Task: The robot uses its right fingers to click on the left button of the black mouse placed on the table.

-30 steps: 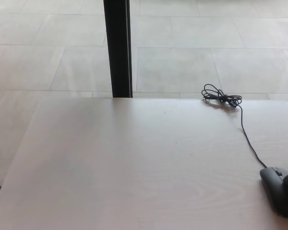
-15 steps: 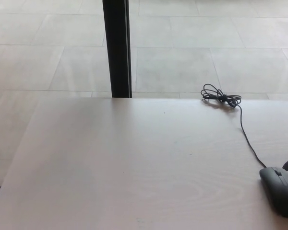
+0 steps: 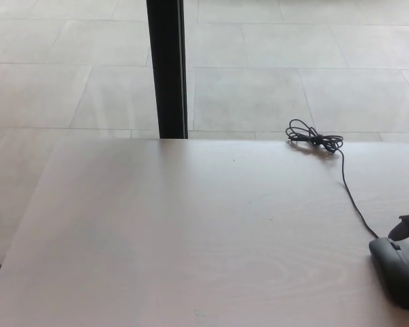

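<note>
The black mouse (image 3: 398, 270) lies on the pale wooden table (image 3: 191, 238) at the bottom right, partly cut by the picture's edge. Its thin black cable runs up the table to a coiled bundle (image 3: 313, 138) near the far edge. Only a dark fingertip of my right hand (image 3: 407, 227) shows at the right edge, hovering just above the front of the mouse and slightly apart from it. The rest of that hand is out of the picture. My left hand does not show.
A black vertical post (image 3: 166, 68) stands behind the table's far edge. Beyond it lies a pale tiled floor (image 3: 273, 75). The table's left edge runs diagonally at the lower left.
My right fingertip rested on the front of the mouse a second ago, then lifted off it and now sits a little higher and further in from the edge. The mouse stayed put.
</note>
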Controlling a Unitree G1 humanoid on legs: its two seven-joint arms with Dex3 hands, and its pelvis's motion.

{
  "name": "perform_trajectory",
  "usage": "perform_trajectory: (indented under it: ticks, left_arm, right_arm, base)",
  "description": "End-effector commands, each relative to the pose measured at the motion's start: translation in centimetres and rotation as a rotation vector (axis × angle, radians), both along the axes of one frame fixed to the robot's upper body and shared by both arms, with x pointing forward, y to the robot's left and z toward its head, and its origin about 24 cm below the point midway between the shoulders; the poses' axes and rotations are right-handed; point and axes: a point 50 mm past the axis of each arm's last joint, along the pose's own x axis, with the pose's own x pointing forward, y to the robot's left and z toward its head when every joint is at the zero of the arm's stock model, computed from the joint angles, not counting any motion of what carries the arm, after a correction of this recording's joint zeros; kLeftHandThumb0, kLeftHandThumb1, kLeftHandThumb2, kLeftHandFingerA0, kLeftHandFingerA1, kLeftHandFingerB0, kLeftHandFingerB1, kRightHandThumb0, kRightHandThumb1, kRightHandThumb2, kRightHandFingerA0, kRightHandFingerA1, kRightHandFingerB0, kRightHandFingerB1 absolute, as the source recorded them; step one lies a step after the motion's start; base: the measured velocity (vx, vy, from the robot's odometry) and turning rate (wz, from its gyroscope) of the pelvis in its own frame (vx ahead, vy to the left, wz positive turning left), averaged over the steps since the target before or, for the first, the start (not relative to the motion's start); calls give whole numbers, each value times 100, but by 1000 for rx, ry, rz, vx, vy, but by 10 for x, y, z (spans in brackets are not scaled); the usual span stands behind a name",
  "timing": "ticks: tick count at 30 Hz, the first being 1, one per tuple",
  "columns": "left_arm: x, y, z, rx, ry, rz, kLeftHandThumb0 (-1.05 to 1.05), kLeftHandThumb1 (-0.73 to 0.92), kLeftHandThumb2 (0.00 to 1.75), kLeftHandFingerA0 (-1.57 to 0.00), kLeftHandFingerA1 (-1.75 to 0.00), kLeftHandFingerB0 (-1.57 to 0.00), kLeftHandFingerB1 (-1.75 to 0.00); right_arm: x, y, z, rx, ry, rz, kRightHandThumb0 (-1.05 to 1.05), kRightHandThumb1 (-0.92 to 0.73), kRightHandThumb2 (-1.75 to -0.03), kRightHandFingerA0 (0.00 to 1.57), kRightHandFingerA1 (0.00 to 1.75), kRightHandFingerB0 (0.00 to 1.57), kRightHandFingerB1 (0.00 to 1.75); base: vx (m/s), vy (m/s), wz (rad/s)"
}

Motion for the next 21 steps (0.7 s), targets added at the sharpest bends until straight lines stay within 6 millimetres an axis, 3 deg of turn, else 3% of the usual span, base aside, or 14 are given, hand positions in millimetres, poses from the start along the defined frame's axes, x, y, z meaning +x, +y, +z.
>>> perform_trajectory:
  ticks: [1, 6, 8, 21]
  left_arm:
    - [-1, 3, 5, 25, -4, -3, -20, 71, 61, -64, -53, -64, -49]
    - [-2, 4, 3, -1, -24, 17, -14, 75, 62, -64, -52, -62, -47]
    - [-1, 4, 3, 9, -6, 17, -22, 72, 61, -66, -51, -63, -47]
    - [1, 2, 2, 12, -11, 11, -14, 75, 62, -64, -52, -62, -47]
  right_arm:
    - [6, 1, 2, -26, 0, 16, -11, -52, -65, 83, 160, 65, 48]
    - [16, 8, 14, -22, -15, 38, -11, -54, -62, 79, 160, 66, 47]
    - [19, 11, 17, -22, -25, 45, -12, -54, -64, 81, 162, 64, 48]
    - [17, 17, 8, -55, 17, 66, -11, -56, -63, 78, 162, 65, 45]
  base:
    - [0, 0, 0]
    - [0, 0, 0]
    - [0, 0, 0]
    - [0, 0, 0]
